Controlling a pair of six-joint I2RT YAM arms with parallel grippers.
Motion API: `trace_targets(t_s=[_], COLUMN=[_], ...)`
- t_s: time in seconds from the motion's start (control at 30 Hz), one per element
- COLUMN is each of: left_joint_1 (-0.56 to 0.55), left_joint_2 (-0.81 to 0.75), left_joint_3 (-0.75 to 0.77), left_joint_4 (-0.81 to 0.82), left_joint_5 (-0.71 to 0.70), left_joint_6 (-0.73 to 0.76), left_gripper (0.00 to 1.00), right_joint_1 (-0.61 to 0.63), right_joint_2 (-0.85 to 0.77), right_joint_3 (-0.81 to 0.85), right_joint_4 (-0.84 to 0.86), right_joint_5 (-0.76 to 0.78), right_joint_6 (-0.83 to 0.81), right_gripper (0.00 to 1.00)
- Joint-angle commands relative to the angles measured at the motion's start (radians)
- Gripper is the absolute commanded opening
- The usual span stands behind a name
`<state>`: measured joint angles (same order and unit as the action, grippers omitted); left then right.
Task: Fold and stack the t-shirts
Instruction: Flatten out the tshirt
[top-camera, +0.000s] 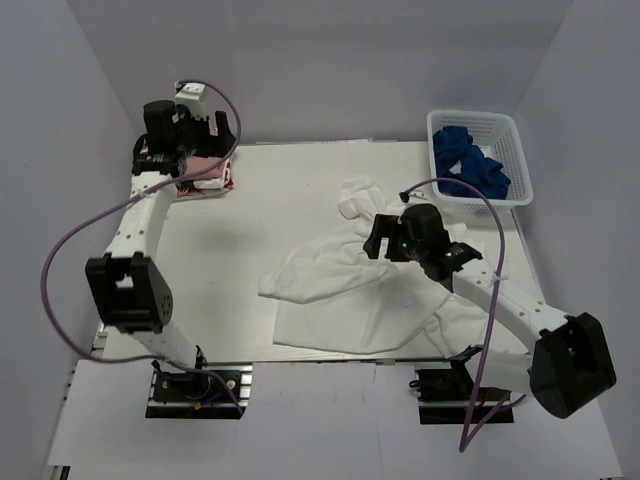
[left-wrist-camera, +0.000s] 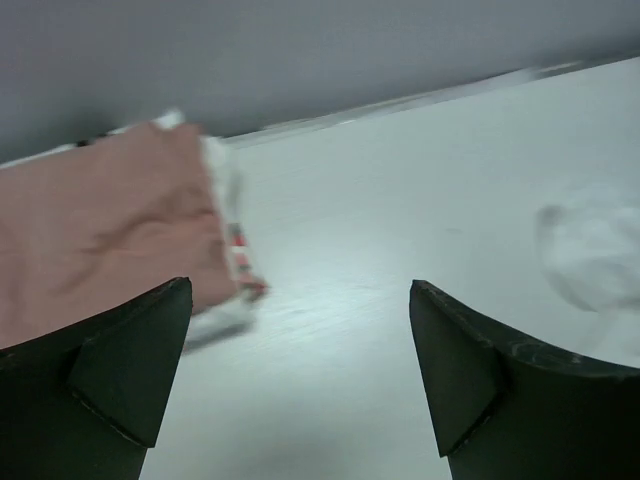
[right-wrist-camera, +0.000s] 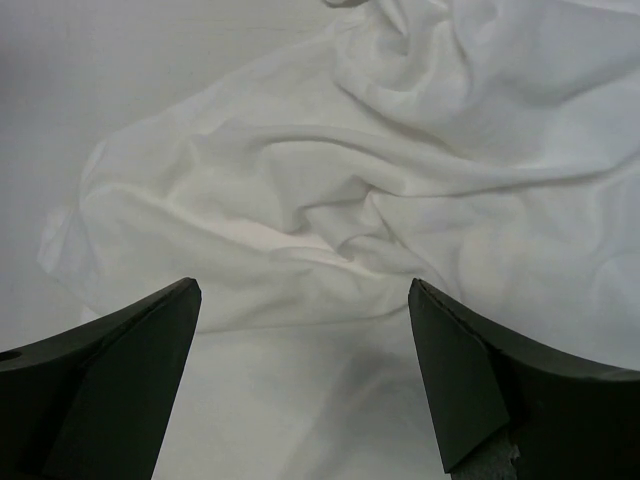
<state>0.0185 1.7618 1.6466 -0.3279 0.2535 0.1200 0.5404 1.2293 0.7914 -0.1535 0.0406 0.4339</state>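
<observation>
A large white t-shirt (top-camera: 350, 290) lies crumpled at the centre-right of the table, and no lettering shows on it. It fills the right wrist view (right-wrist-camera: 350, 190). My right gripper (top-camera: 377, 241) hovers over its middle, open and empty (right-wrist-camera: 303, 385). A folded dusty-pink t-shirt (top-camera: 200, 165) lies on a folded white-and-red printed one (top-camera: 222, 184) at the far left. In the left wrist view the pink one (left-wrist-camera: 100, 230) covers all but an edge of the printed one (left-wrist-camera: 236, 262). My left gripper (top-camera: 224, 133) is open and empty (left-wrist-camera: 300, 385) high above this stack.
A white basket (top-camera: 516, 150) holding blue cloth (top-camera: 468, 165) stands at the far right corner. Grey walls close in the table at the back and sides. The white table (top-camera: 290, 200) shows bare between the stack and the white tee.
</observation>
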Motion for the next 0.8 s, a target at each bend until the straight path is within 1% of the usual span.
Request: trace_targets(t_s=[0.0, 0.03, 0.07, 0.1, 0.13, 0.2, 0.23, 0.3, 0.33, 0.43, 0.53, 0.57, 0.6, 0.67, 0.7, 0.73, 0.77], left_joint_1=[-0.063, -0.081, -0.103, -0.159, -0.188, -0.250, -0.308, -0.368, -0.426, -0.515, -0.552, -0.564, -0.565, -0.565, -0.565, -0.565, -0.555], left_joint_2=[-0.146, -0.177, -0.209, -0.272, -0.301, -0.350, -0.381, -0.400, -0.412, -0.395, -0.294, -0.265, -0.205, -0.142, -0.084, -0.058, -0.035], left_joint_3=[-0.178, -0.238, -0.371, -0.436, -0.550, -0.632, -0.669, -0.755, -0.816, -0.893, -0.893, -0.884, -0.860, -0.814, -0.753, -0.722, -0.699], left_joint_4=[-0.002, 0.074, 0.128, 0.224, 0.266, 0.288, 0.302, 0.302, 0.315, 0.340, 0.349, 0.349, 0.340, 0.252, 0.207, 0.135, 0.119], left_joint_5=[0.278, 0.314, 0.355, 0.410, 0.437, 0.448, 0.464, 0.475, 0.475, 0.399, 0.377, 0.365, 0.310, 0.213, 0.146, 0.010, -0.043], left_joint_6=[-0.277, -0.316, -0.351, -0.412, -0.430, -0.468, -0.482, -0.516, -0.529, -0.543, -0.554, -0.542, -0.530, -0.520, -0.520, -0.532, -0.533], left_gripper=[0.99, 0.99, 0.99, 0.99, 0.99, 0.99, 0.99, 0.99, 0.99, 0.99, 0.99, 0.99, 0.99, 0.99, 0.99, 0.99, 0.99], right_joint_1=[-0.005, -0.005, -0.005, -0.010, -0.014, -0.020, -0.022, -0.034, -0.036, -0.037, -0.037, -0.033, -0.030, -0.028, -0.028, -0.026, -0.023], right_joint_2=[-0.063, -0.079, -0.086, -0.088, -0.094, -0.096, -0.093, -0.077, -0.074, -0.053, -0.030, -0.021, 0.001, 0.054, 0.071, 0.106, 0.142], right_joint_3=[-0.041, -0.052, -0.061, -0.073, -0.081, -0.093, -0.125, -0.150, -0.171, -0.196, -0.207, -0.193, -0.184, -0.150, -0.140, -0.101, -0.090], right_joint_4=[-0.032, -0.070, -0.099, -0.172, -0.197, -0.248, -0.253, -0.258, -0.259, -0.233, -0.158, -0.149, -0.133, -0.115, -0.109, -0.094, -0.089], right_joint_5=[0.131, 0.149, 0.174, 0.238, 0.254, 0.265, 0.269, 0.268, 0.263, 0.248, 0.220, 0.213, 0.222, 0.228, 0.241, 0.243, 0.245], right_joint_6=[0.093, 0.100, 0.126, 0.153, 0.166, 0.187, 0.187, 0.206, 0.209, 0.215, 0.184, 0.142, 0.123, 0.123, 0.126, 0.106, 0.098], right_gripper=[0.90, 0.90, 0.90, 0.90, 0.90, 0.90, 0.90, 0.90, 0.90, 0.90, 0.90, 0.90, 0.90, 0.90, 0.90, 0.90, 0.90])
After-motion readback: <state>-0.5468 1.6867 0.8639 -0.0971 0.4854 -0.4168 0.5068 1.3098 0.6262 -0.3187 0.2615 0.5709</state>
